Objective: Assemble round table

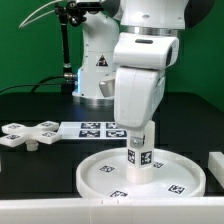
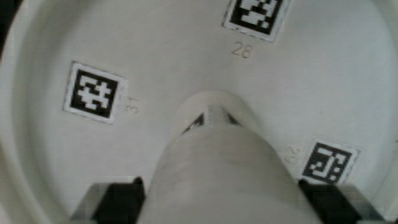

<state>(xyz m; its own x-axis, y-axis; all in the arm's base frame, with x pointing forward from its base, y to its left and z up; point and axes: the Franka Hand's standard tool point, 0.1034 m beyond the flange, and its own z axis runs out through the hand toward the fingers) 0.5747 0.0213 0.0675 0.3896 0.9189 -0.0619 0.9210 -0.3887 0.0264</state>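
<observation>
The pincer (image 1: 139,138) (image 2: 240,207) is closed on the leg (image 1: 139,162) (image 2: 221,150), with one dark finger (image 2: 121,202) on each side of its upper part. The leg is a short thick white cylinder with black-and-white tags on its side. It stands upright, and its lower end meets the floor of the disc (image 1: 92,176) (image 2: 160,50) at about the middle. Whether it sits in a socket there cannot be told.

The disc is a large white round piece with a raised rim, lying flat on the black worktop (image 1: 40,172) like a shallow tray. Inside the rim are the leg and several square tags (image 1: 178,187) (image 2: 98,92) stuck flat to the floor, spread around the leg and apart from it.

Toward the exterior view's left, the cross-shaped base (image 1: 25,135) rests raised on its short stub on the worktop, well apart from the disc. Just beside the base, behind the disc, lies the marker board (image 1: 100,127). At the exterior view's right edge a white piece (image 1: 216,165) shows near the disc's rim, cut off by the frame.
</observation>
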